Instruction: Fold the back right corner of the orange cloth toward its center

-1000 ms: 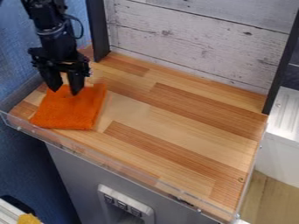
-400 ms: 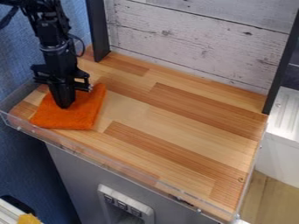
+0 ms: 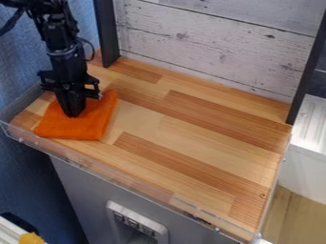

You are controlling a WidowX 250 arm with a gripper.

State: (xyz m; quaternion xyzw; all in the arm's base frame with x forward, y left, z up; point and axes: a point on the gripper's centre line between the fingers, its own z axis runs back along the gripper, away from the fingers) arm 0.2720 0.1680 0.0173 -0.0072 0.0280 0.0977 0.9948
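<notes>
Camera view: hand [image 3: 74, 115] apparently pinching orange cloth [image 3: 77, 129].

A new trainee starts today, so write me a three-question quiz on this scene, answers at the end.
1. True or false: the black gripper is over the orange cloth.
2. What stands along the back of the wooden worktop?
A) a brick wall
B) whitish wooden planks
C) a mirror
3. Fill in the colour: the backdrop at the picture's upper left, behind the arm, is ____.

Key: 1 true; 2 B; 3 blue.
</notes>
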